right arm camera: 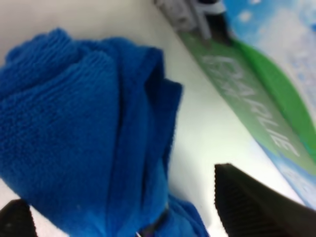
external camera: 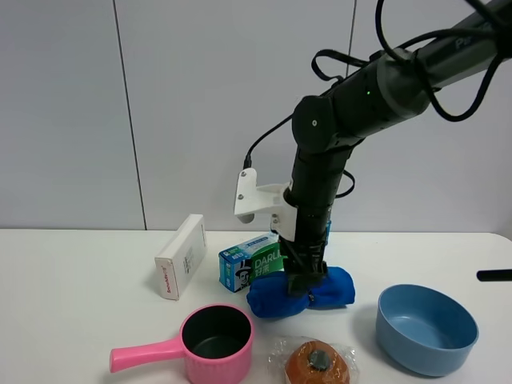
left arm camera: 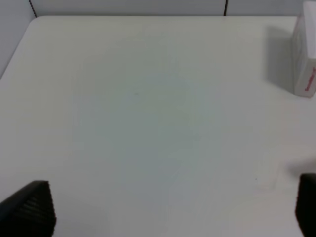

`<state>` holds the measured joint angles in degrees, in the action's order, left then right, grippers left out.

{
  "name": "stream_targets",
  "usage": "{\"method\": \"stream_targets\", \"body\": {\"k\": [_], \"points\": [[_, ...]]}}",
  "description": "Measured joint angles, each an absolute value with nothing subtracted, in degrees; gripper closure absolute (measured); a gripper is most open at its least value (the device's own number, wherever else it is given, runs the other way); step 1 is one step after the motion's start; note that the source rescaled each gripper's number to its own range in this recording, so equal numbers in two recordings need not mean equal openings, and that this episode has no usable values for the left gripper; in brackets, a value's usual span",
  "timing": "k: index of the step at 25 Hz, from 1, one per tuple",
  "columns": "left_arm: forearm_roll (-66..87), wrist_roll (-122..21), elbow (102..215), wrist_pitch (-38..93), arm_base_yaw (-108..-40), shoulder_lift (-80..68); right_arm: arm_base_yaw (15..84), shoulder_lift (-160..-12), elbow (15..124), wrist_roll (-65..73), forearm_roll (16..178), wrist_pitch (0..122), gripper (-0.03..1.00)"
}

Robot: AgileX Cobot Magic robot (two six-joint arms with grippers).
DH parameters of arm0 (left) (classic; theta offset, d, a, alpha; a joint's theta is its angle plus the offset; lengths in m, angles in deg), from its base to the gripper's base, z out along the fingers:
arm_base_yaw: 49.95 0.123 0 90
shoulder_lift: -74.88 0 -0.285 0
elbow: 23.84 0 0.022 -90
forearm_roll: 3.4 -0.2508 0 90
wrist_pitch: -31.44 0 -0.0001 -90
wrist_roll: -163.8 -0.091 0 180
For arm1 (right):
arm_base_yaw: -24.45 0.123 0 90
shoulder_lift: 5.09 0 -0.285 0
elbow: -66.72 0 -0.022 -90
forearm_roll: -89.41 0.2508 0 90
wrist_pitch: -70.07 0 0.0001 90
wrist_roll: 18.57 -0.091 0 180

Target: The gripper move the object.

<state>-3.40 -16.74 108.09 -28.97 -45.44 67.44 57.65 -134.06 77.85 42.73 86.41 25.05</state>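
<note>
My right gripper hung spread over the blue towel, whose folds lay between my fingers. The towel sat on the worktop just beside a green box.

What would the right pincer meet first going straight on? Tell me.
The towel: it lies right ahead, between the fingers of the open right pincer. The table beneath would likely come next.
</note>
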Motion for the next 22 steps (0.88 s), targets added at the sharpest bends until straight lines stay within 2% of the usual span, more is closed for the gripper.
{"method": "stream_targets", "body": {"k": [8, 14, 22], "points": [[-3.4, -16.7, 108.1, -29.0, -45.4, 67.4, 57.7, -123.3, 77.8, 37.3, 84.8, 25.2, 0.43], [-3.4, -16.7, 108.1, -29.0, -45.4, 67.4, 56.4, -115.7, 77.8, 24.8, 77.6, 27.7, 0.43], [-3.4, -16.7, 108.1, -29.0, -45.4, 67.4, 46.5, -106.8, 77.8, 12.4, 74.5, 28.1, 0.43]]}}
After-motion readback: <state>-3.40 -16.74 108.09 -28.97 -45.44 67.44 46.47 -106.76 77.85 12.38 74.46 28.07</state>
